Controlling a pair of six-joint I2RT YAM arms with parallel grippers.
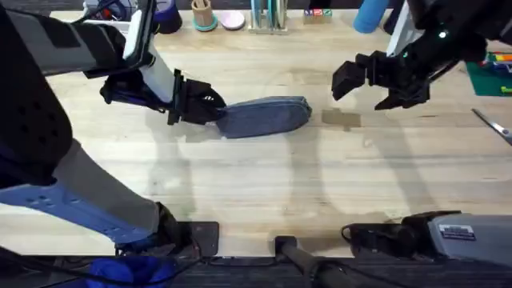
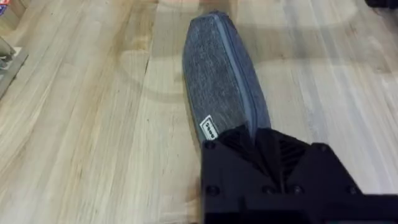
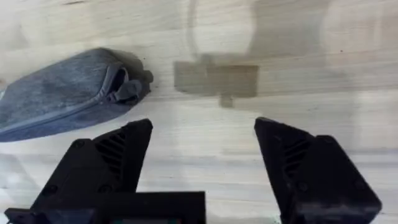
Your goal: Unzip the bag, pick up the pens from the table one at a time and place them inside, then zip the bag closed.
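The bag (image 1: 264, 117) is laid flat on the desk (image 1: 264, 184), a little toward 11 o'clock from the middle of the overhead view, its long axis running from 9 to 3 o'clock. Its zipper is seen running along its length in the left wrist view, where a small white label (image 2: 209, 129) is also shown near the held end. The 9 o'clock end of the bag (image 2: 221, 74) is clamped by the left fingers (image 1: 214, 110), which are pressed together on the fabric. The right fingers (image 1: 370, 86) are held spread wide apart above the desk, at about 2 o'clock from the bag and clear of it; nothing is held between them. In the right wrist view the zipper pull (image 3: 127, 91) is seen at the bag's free end, and a darker rectangular patch (image 3: 216, 79) is marked on the planks just beside it. A pair of scissors (image 1: 494, 125) is lain at the 3 o'clock edge of the desk, well apart from the bag.
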